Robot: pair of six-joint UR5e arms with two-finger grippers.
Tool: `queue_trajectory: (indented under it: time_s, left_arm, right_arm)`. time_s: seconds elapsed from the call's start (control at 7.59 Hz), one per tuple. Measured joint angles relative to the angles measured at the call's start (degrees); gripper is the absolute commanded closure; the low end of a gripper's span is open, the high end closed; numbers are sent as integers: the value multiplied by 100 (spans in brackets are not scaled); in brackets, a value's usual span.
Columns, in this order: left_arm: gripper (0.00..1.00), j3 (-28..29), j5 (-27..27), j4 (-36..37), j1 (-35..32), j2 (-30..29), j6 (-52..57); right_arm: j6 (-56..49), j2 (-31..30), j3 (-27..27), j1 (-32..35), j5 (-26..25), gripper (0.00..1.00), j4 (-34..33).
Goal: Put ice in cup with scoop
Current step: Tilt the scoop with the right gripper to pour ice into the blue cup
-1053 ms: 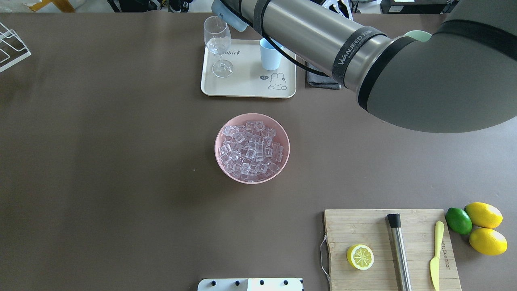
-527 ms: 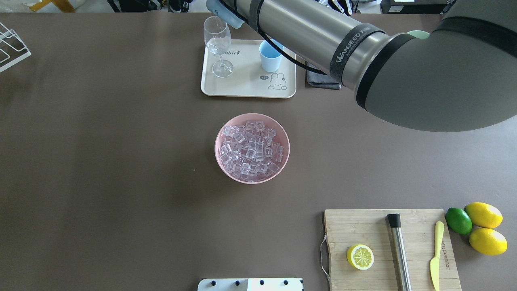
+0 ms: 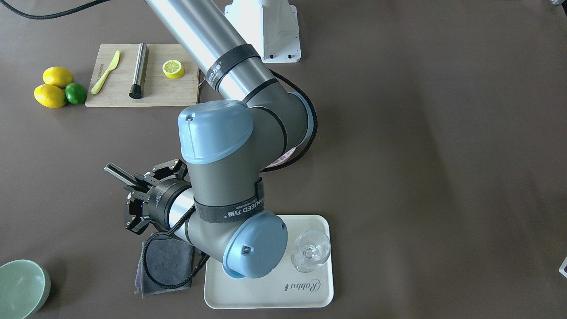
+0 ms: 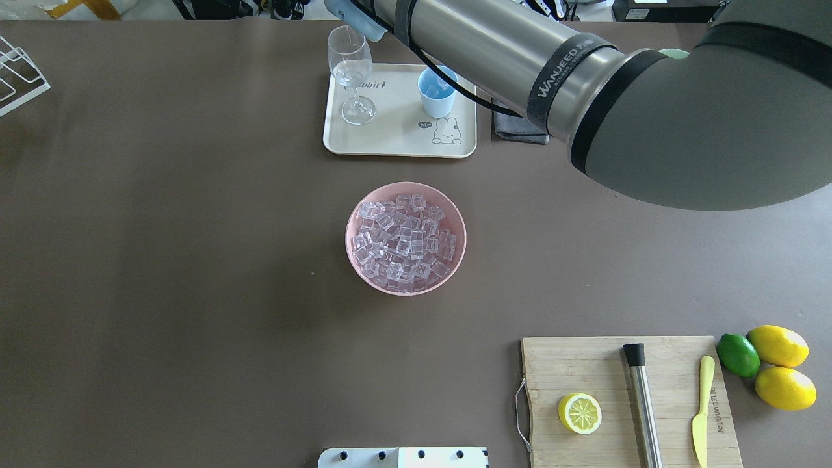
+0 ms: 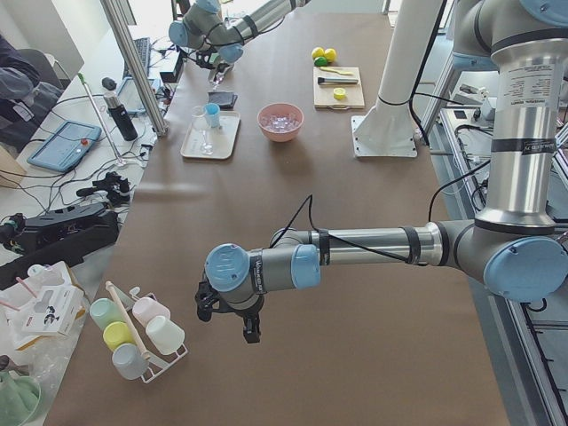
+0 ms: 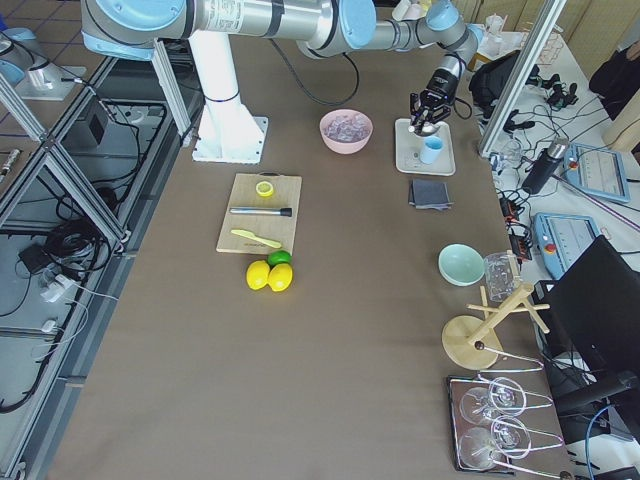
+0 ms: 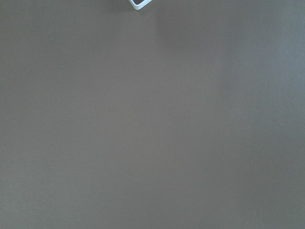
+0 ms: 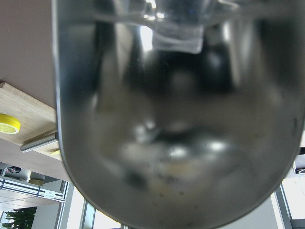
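Note:
The steel scoop [image 8: 176, 133] fills the right wrist view, with one clear ice cube [image 8: 177, 36] at its top edge. My right gripper [image 3: 130, 199] is shut on the scoop's thin handle [image 3: 120, 173] and is raised beside the white tray [image 4: 390, 140]. The side view shows it near the light-blue cup [image 6: 431, 150]. The cup [image 4: 436, 91] stands on the tray with pale lumps inside. More ice [image 4: 404, 242] fills the pink bowl [image 4: 351, 221] at mid-table. My left gripper [image 5: 229, 318] hovers over bare table, wide open.
A stemmed glass [image 4: 351, 71] stands on the tray left of the cup. A dark cloth [image 4: 517, 130] lies beside the tray. A cutting board [image 4: 585, 364] carries a lemon half, steel cylinder [image 4: 642, 403] and yellow knife. A pale-green bowl [image 3: 20, 288] stands far off.
My right arm has barely moved. The cup's inside looked plain blue half a second ago and now shows pale lumps.

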Motion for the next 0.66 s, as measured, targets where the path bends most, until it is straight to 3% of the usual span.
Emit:
queue_trajectory:
  time_s: [0.66]
  left_arm:
    - [2,0,0,0,-1,0,0]
  right_arm:
    - [72,3,73,0,-9,100,48]
